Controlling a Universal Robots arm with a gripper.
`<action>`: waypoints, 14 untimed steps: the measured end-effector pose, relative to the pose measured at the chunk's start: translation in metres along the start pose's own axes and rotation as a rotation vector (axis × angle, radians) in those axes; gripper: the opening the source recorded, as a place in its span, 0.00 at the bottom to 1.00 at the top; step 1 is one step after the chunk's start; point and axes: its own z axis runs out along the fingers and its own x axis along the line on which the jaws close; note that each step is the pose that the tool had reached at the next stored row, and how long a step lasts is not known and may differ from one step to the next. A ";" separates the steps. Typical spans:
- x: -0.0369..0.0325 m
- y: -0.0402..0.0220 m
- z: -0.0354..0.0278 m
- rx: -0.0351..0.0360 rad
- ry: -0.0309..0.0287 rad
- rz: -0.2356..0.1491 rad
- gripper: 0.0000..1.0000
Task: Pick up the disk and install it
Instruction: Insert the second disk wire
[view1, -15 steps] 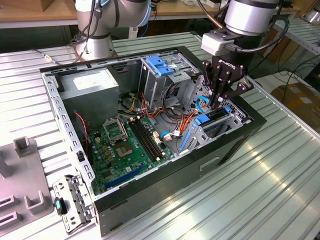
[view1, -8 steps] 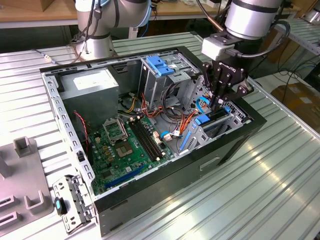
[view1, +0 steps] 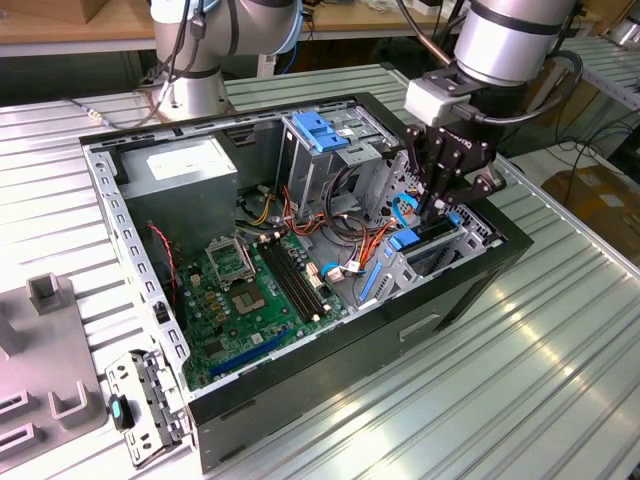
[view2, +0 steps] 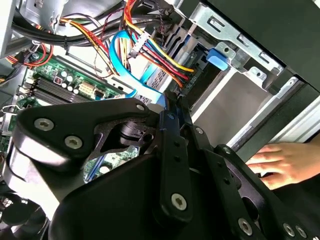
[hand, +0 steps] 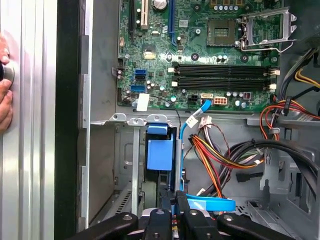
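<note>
Inside the open computer case (view1: 130, 215), beyond the motherboard (view1: 250, 295) and its memory slots (view1: 295, 285), you find the claw (view1: 437, 205) lowered into the drive cage (view1: 440, 250) at the case's front corner. The claw is clenched on the end of the blue cable, at the disk; the disk's blue rail shows directly beneath the fingertips in the first wrist view, standing on edge in the bay. Loose power wires (hand: 215, 155) run just beside the claw. A person's hand (view2: 280, 162) rests on the surface outside the case wall. Judged from this, keep the cable end lined up with the disk and clear of the wires while seating.
</note>
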 end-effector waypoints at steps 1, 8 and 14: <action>0.0015 0.0000 0.0003 0.0016 -0.0011 0.000 0.16; 0.0035 0.0001 0.0009 0.0089 -0.0117 0.001 0.16; 0.0115 0.0004 0.0022 0.0098 -0.0372 0.002 0.16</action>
